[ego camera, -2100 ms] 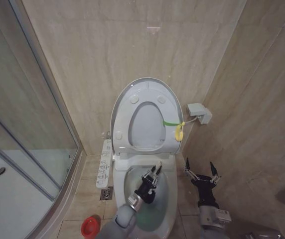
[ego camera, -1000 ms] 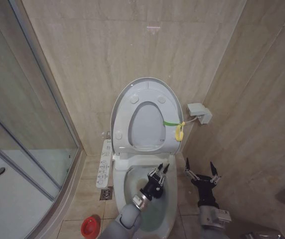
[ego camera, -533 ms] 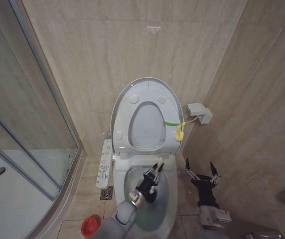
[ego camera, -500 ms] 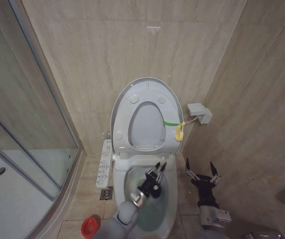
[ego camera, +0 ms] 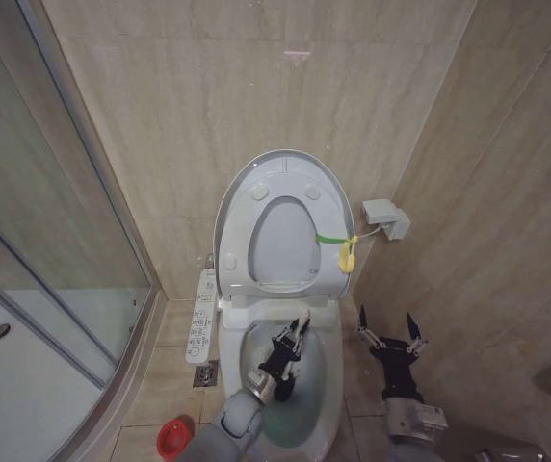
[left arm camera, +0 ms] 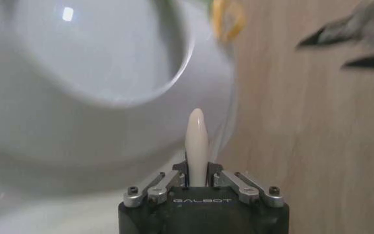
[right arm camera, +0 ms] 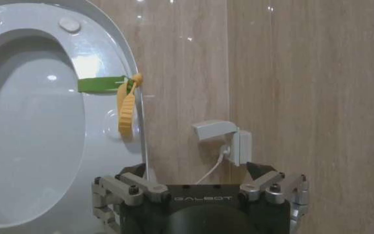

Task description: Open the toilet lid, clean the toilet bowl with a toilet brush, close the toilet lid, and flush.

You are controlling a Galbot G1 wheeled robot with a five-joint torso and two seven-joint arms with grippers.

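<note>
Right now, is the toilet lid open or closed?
Open. The toilet lid stands upright against the wall, seat ring raised with it, and the left gripper holds the toilet brush over the bowl.

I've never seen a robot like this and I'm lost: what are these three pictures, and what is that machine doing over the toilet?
It is a wheeled robot with two arms. The wide picture comes from a camera on its head, looking down; the other two come from cameras on its wrists. The toilet lid stands raised against the wall, with a yellow-green tag at its edge. The left hand reaches over the toilet bowl and is shut on the pale handle of the toilet brush, as its wrist picture shows up close. The right hand waits open beside the toilet. A red holder sits on the floor, next to a glass shower stall.
</note>
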